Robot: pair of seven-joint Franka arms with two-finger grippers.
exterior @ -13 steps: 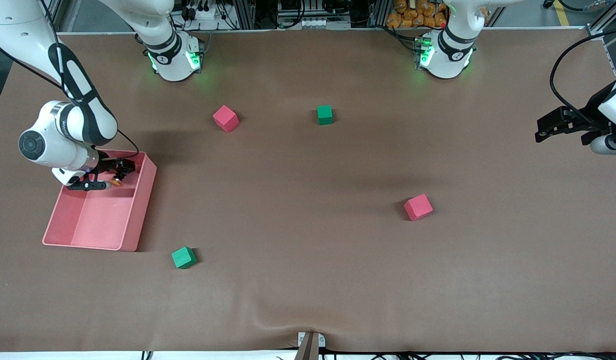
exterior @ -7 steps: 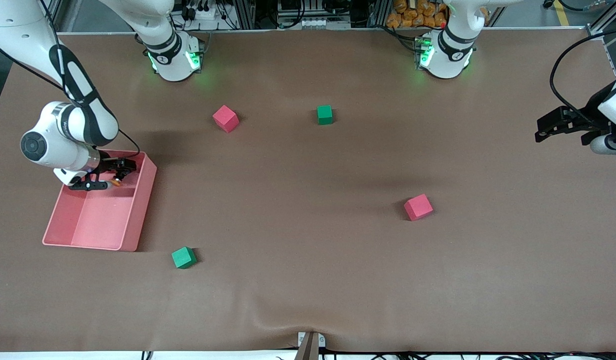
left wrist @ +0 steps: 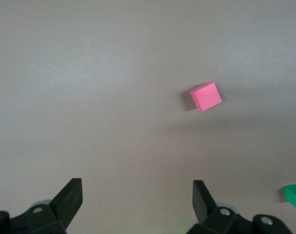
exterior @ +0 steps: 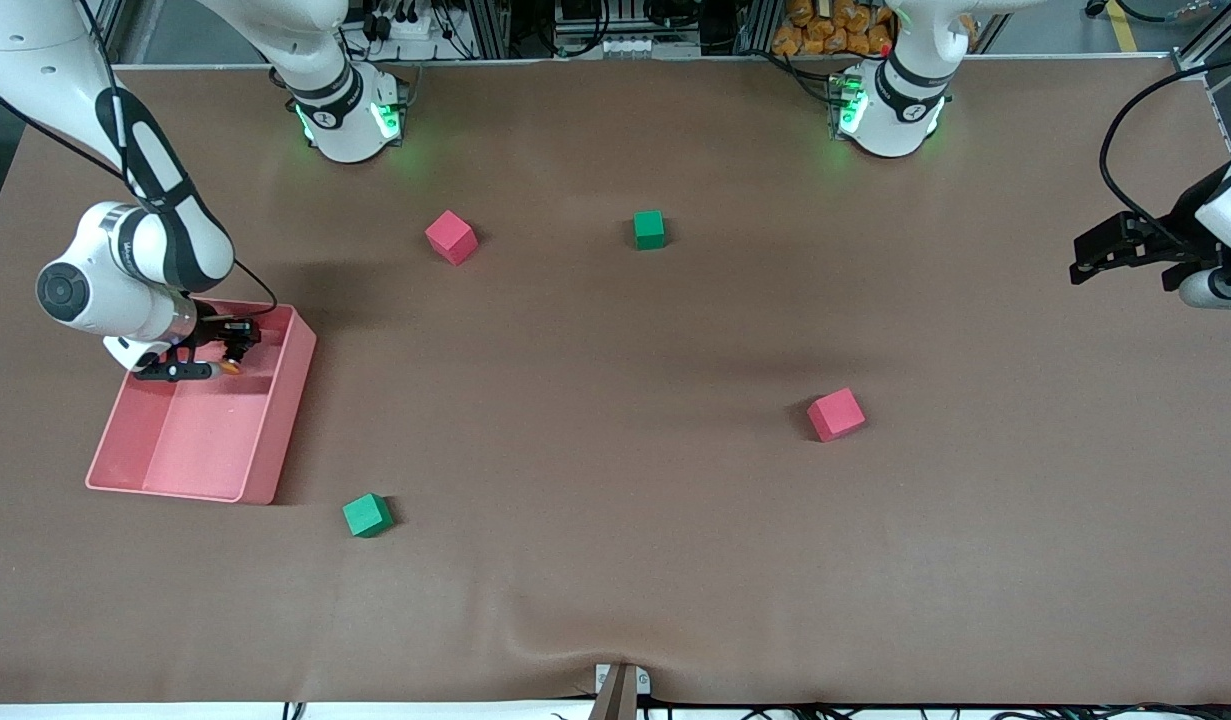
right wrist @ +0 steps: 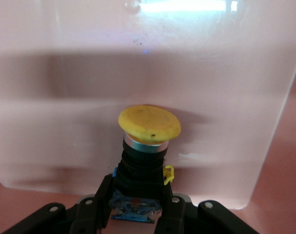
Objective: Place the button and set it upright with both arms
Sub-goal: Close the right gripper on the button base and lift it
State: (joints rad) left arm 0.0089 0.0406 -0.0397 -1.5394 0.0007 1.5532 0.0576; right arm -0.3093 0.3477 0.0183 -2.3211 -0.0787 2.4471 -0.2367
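My right gripper (exterior: pixel 233 352) is inside the pink bin (exterior: pixel 275 440) at the right arm's end of the table. It is shut on the button (right wrist: pixel 149 146), gripping its black body (right wrist: pixel 140 170) with the yellow-orange cap (right wrist: pixel 149 125) pointing away from the wrist toward the bin's wall. In the front view the button (exterior: pixel 231 367) shows only as a small orange spot at the fingertips. My left gripper (exterior: pixel 1083 262) is open and empty, held above the table at the left arm's end, waiting. In the left wrist view its fingertips (left wrist: pixel 72 192) stand wide apart over bare table.
A red cube (exterior: pixel 451 237) and a green cube (exterior: pixel 649 229) lie toward the bases. Another red cube (exterior: pixel 836 414) lies mid-table, also in the left wrist view (left wrist: pixel 205 96). A green cube (exterior: pixel 367 515) lies nearer the front camera beside the bin.
The right gripper has closed on the button inside the bin; the bin has nudged a little. The left arm has not moved.
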